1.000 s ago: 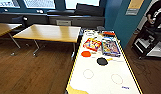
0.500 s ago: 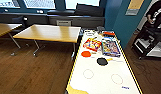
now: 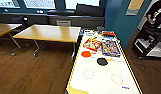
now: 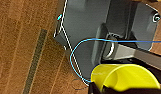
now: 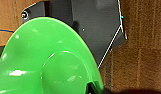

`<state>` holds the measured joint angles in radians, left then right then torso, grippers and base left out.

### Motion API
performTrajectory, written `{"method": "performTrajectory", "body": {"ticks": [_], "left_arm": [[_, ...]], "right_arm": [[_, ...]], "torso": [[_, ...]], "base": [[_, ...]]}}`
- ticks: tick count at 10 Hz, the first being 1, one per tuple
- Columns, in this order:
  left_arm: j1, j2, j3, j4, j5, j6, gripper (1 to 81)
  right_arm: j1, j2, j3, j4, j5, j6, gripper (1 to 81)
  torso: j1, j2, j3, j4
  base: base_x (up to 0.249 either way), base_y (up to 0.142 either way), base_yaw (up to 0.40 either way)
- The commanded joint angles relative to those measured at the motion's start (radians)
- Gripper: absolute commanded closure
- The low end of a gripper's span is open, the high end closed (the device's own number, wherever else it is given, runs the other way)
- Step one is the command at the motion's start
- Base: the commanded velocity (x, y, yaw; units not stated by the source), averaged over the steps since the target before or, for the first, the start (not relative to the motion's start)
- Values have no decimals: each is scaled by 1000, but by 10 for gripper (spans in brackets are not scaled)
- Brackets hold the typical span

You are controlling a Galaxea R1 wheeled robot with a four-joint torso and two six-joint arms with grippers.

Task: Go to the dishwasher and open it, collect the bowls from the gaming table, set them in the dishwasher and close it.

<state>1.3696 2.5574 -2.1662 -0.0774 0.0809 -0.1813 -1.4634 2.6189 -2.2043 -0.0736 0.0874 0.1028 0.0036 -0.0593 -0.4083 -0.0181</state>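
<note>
The gaming table (image 3: 103,77), white-topped with a yellow frame, stretches away just ahead of me in the head view. Near its middle lie an orange-red table-tennis paddle and a dark one (image 3: 102,61). In the left wrist view a yellow bowl (image 4: 123,76) hangs over my grey base and the wooden floor, with my left gripper (image 4: 98,88) shut on its rim. In the right wrist view a lime green bowl (image 5: 46,62) looms large above the floor, gripped at its edge by my right gripper (image 5: 92,88).
Two flat colourful game boxes (image 3: 92,44) (image 3: 109,47) lie on the table's far half. Left of it stands a wooden-topped table (image 3: 48,33). To the right a person (image 3: 154,12) stands by a dark cart (image 3: 148,42) near a teal wall. Wooden floor lies on the left.
</note>
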Motion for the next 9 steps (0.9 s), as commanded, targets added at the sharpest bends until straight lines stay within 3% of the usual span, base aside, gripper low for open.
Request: {"method": "performTrajectory", "body": {"ticks": [1, 4, 6, 9], "left_arm": [[15, 74, -184, -130, 91, 135, 811], [15, 92, -192, -101, 83, 151, 811], [18, 104, -193, -44, 68, 151, 811], [21, 156, -230, 74, 57, 149, 811]], "right_arm": [[2, -18, 6, -14, -66, -6, 811], [-7, -15, 6, -15, -65, -8, 811], [-13, 3, -15, -15, -64, -9, 811], [-19, 40, -63, -14, -64, -8, 811]], "torso": [[0, 0, 0, 0], [0, 0, 0, 0], [0, 0, 0, 0], [0, 0, 0, 0]], "base": [[0, 0, 0], [0, 0, 0], [0, 0, 0], [0, 0, 0]]}}
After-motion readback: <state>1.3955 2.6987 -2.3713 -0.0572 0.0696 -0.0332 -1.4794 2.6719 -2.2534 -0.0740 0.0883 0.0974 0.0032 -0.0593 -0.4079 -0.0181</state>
